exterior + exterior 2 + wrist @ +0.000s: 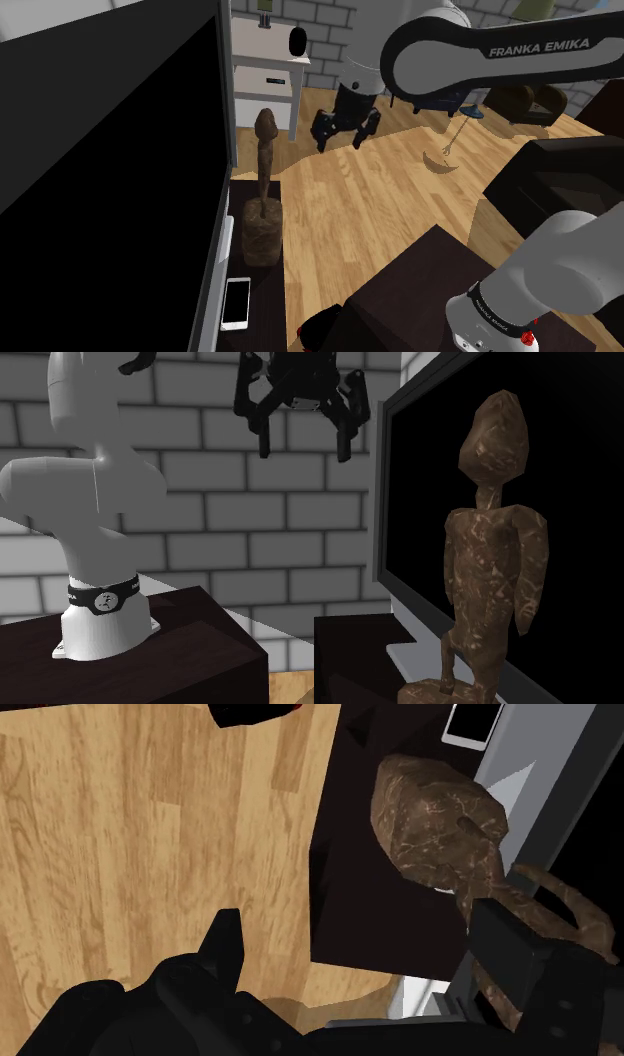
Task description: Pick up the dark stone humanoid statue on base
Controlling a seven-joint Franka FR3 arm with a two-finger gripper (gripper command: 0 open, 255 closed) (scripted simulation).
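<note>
Where fingers (225, 942) spread, statue (435, 824) below, seemingly offset

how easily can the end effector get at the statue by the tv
Probably yes: the open end effector hangs above the brown humanoid statue, off to one side, nothing between them; the TV screen beside it may crowd one finger.

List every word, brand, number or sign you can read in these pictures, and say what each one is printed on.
"FRANKA EMIKA": white letters on the dark arm's upper link, in the shoulder view.
Black band low on the arm, in the second exterior view: white markings, too small to read.
Statue and white phone: no text on either.
</note>
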